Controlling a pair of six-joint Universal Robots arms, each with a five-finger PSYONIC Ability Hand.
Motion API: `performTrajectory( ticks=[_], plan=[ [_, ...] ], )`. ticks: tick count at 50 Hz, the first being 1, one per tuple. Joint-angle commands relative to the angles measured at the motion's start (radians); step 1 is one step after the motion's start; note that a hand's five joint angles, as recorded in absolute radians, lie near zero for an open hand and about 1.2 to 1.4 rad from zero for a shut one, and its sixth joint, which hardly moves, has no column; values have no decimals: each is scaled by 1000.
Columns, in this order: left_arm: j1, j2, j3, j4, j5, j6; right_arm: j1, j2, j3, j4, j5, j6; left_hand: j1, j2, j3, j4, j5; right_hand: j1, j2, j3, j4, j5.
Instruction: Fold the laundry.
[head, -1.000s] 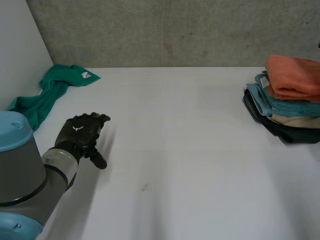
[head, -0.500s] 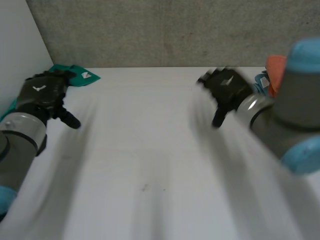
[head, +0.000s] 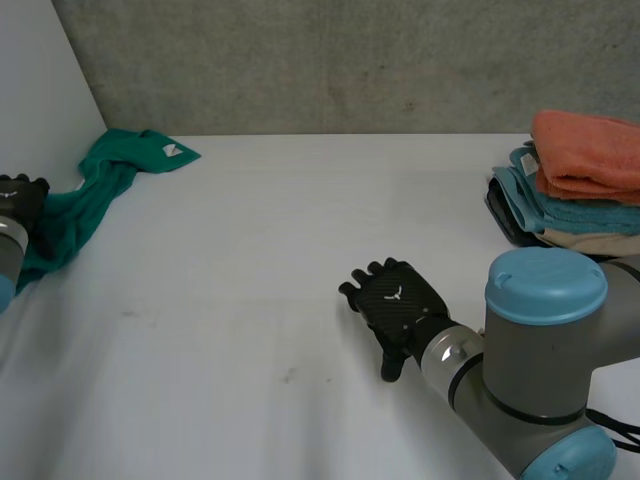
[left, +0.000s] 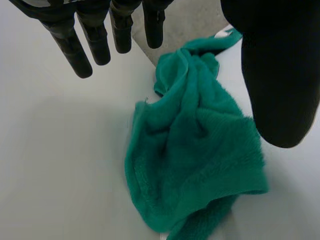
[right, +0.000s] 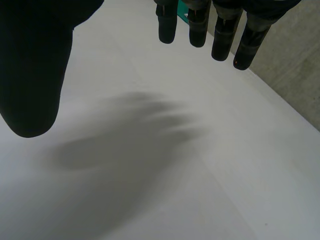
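Bench (head: 300, 220) white, grey concrete wall (head: 350, 70) behind. Green towel (head: 100, 185) crumpled, upper left; left hand (head: 20, 195) just beside it, fingers straight, empty. Right hand (head: 395, 305) spread, lower centre. Folded stack (head: 575, 190) upper right

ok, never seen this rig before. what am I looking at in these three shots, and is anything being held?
It is a robot at a white table, working with two black mechanical hands. The job is folding laundry.

The head view looks down on the table from the robot's own head. Its left hand is at the table's left side, at a crumpled green towel. Its right hand is over bare table near the middle. A stack of folded towels sits at the far right.

The other two views come from cameras on the wrists, each looking along its own palm. The left one shows straight fingers over the green towel. The right one shows straight fingers over bare table. Neither hand holds anything.
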Motion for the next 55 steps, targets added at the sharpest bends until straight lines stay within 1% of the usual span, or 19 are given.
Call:
performTrajectory(
  ticks=[1,6,13,20,21,22,24,25,26,28,36,38,41,43,47,50,51,52,55],
  plan=[
    [2,-79,72,-1,0,49,0,-5,18,-14,1,0,4,-7,-15,-7,-24,37,-30,1,-24,-47],
    [-1,-101,83,-1,-5,102,-1,-15,19,-17,1,0,13,2,-6,2,-15,37,-30,1,-24,-47],
    [-1,-122,103,-1,-5,110,-1,-15,19,-18,0,0,89,78,70,78,61,37,-30,1,-24,-47],
    [0,-155,141,-1,-6,112,-1,-15,24,-18,0,-1,344,334,325,333,316,37,-30,1,-24,-47],
    [0,-158,146,-1,-6,112,-1,-15,24,-18,1,-1,406,395,387,394,378,37,-30,1,-24,-47],
    [0,-165,153,-1,-8,112,-1,-15,24,-18,0,-1,546,535,527,535,518,37,-30,1,-24,-47],
    [2,-175,163,-1,-8,112,-1,-16,24,-18,1,-1,682,671,663,670,653,37,-30,1,-24,-47],
    [2,-181,170,-1,-9,112,-1,-16,24,-18,1,-1,790,779,771,779,762,37,-30,1,-24,-47],
    [2,-184,173,-1,-9,113,-1,-15,24,-18,1,-1,829,818,810,817,801,37,-30,1,-24,-47],
    [2,-190,177,-1,-9,116,-1,-16,25,-18,1,-1,885,874,866,873,856,37,-30,1,-24,-47],
    [2,-195,177,-6,-9,164,-1,-18,27,-18,0,-3,858,848,839,847,830,37,-30,1,-24,-47],
    [0,-195,175,-7,-8,165,-1,-18,27,-18,0,-3,929,918,910,917,900,37,-30,1,-24,-47],
    [2,-193,175,-7,-11,165,-1,-18,27,-18,0,-3,1207,1196,1188,1195,1178,37,-30,1,-24,-47],
    [0,-191,175,-9,-12,165,-1,-18,27,-18,0,-3,1207,1197,1189,1196,1179,37,-30,1,-24,-47],
    [-17,-176,151,-28,-23,159,-1,-18,25,-18,0,-4,1207,1197,1189,1196,1179,37,-30,1,-24,-47],
    [-53,-98,105,-79,-23,127,-1,-18,22,-18,1,-4,1207,1197,1189,1196,1179,37,-30,1,-24,-47],
    [-69,-77,92,-91,-22,112,-1,-19,22,-18,0,-4,1207,1197,1189,1196,1179,37,-30,1,-24,-47],
    [-107,-31,68,-119,-20,68,-1,-21,19,-18,1,-4,1207,1197,1189,1196,1179,37,-30,1,-24,-47],
    [-152,22,43,-151,-17,-6,-1,-25,18,-20,1,-4,1207,1197,1189,1196,1179,37,-30,1,-24,-47]
  ],
)
